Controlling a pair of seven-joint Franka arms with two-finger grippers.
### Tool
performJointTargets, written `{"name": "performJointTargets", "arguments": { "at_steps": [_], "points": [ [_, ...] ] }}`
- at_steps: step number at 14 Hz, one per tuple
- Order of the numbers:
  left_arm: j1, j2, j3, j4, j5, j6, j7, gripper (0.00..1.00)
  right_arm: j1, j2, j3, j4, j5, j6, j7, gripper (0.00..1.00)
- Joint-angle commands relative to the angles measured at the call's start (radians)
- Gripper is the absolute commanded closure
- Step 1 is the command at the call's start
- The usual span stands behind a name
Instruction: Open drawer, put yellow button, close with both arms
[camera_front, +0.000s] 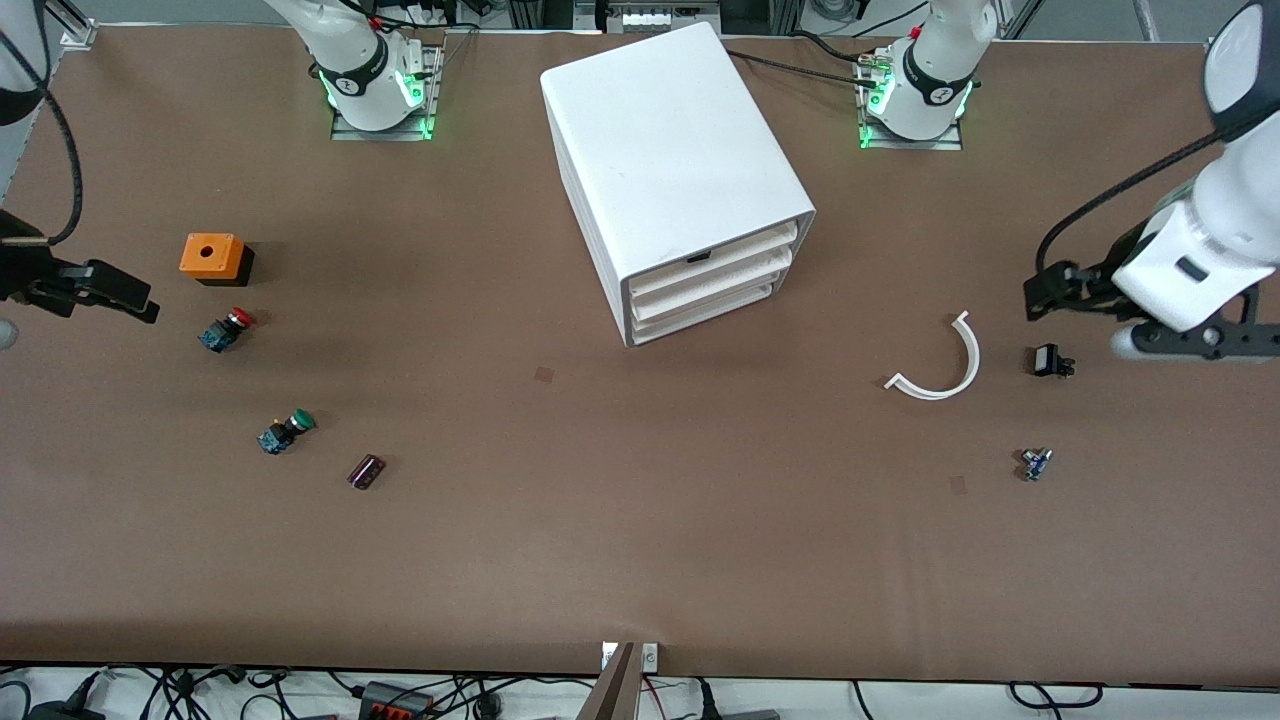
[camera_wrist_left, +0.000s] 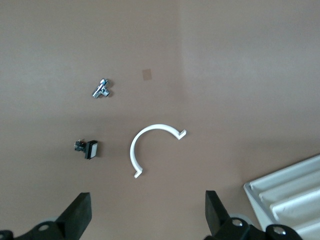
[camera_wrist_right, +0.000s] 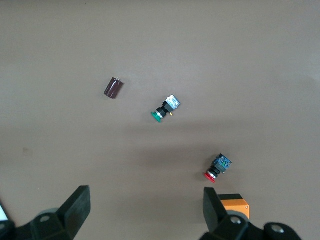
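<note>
The white cabinet (camera_front: 670, 140) stands mid-table with all three drawers shut. The uppermost drawer (camera_front: 725, 248) sits flush with the two below it. One corner of the cabinet shows in the left wrist view (camera_wrist_left: 290, 192). The yellow button shows in the front view. My left gripper (camera_front: 1040, 298) is open and empty above the table at the left arm's end; its wrist view (camera_wrist_left: 147, 216) shows bare table between the fingers. My right gripper (camera_front: 140, 300) is open and empty above the table at the right arm's end, as its wrist view (camera_wrist_right: 146, 210) shows.
Near the right gripper lie the yellow button (camera_front: 212, 256), a red-capped button (camera_front: 226, 330), a green-capped button (camera_front: 285, 431) and a dark cylinder (camera_front: 366, 471). Near the left gripper lie a white curved strip (camera_front: 945, 365), a small black part (camera_front: 1048, 360) and a small metal part (camera_front: 1035, 463).
</note>
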Motion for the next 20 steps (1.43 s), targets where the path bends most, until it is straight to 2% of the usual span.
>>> {"name": "performJointTargets", "arguments": {
  "at_steps": [1,4,20],
  "points": [
    [-0.136,-0.147,0.189,-0.161,-0.053,0.022,0.091,0.00,-0.006,-0.098,0.007,-0.120,-0.001,0.031,-0.024,0.00],
    [-0.156,-0.185,0.209,-0.219,-0.045,0.035,0.091,0.00,-0.007,-0.096,0.003,-0.102,-0.001,0.027,-0.037,0.00],
    [-0.154,-0.170,0.193,-0.199,-0.044,0.013,0.089,0.00,-0.006,-0.092,0.001,-0.100,-0.001,0.014,-0.090,0.00]
  ]
}}
